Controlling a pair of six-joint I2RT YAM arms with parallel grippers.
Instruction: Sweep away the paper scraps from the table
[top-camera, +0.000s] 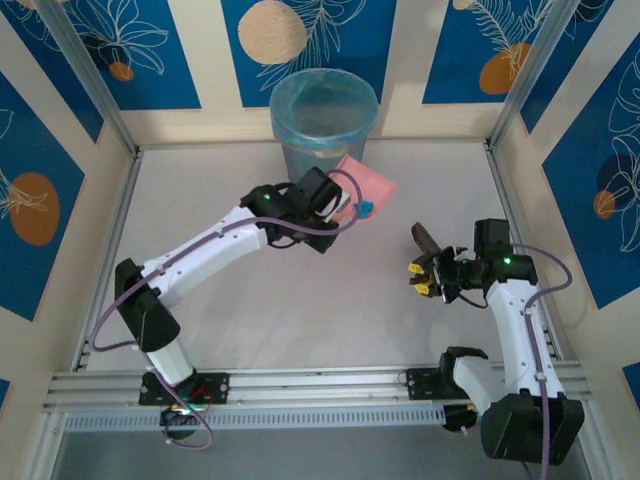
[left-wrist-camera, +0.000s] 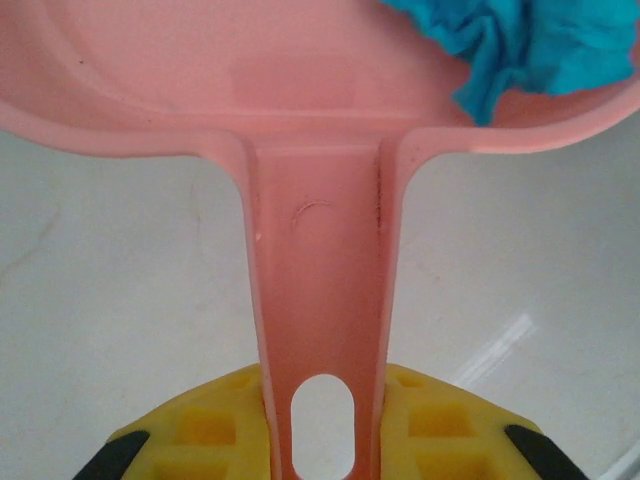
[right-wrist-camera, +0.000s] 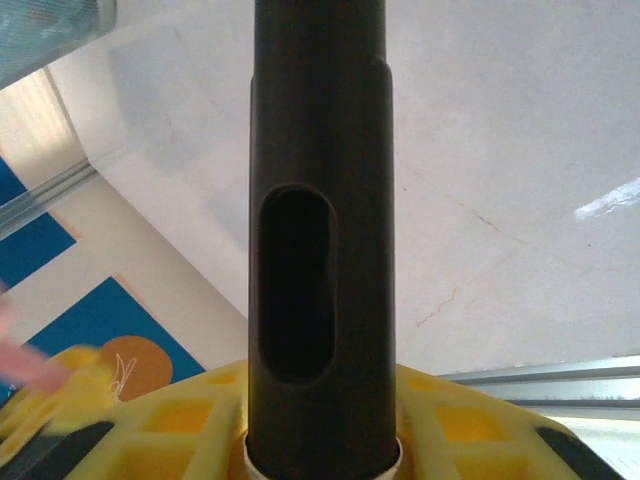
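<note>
Paper scrap (left-wrist-camera: 520, 45) in dustpan (left-wrist-camera: 130, 70): judged light, soft, better swept than pinched; found left gripper (left-wrist-camera: 322, 425) clamped on dustpan's handle, right gripper (right-wrist-camera: 322, 430) on dark handle (right-wrist-camera: 320, 120).

The bin (top-camera: 323, 120) stands at the far centre of the table (top-camera: 200, 190), against the back wall. Directly in front of the bin, the pink dustpan (top-camera: 366, 183) and the left gripper (top-camera: 338, 207) clamped on it block the approach. The left arm (top-camera: 200, 250) slants from there toward the near left. Bare surface lies left of the bin, and right of it up to the side rail (top-camera: 505, 200). In front and right of the bin, the right gripper (top-camera: 428, 277) grips a dark handle (top-camera: 423, 240). Between the arms the surface is open.
</note>
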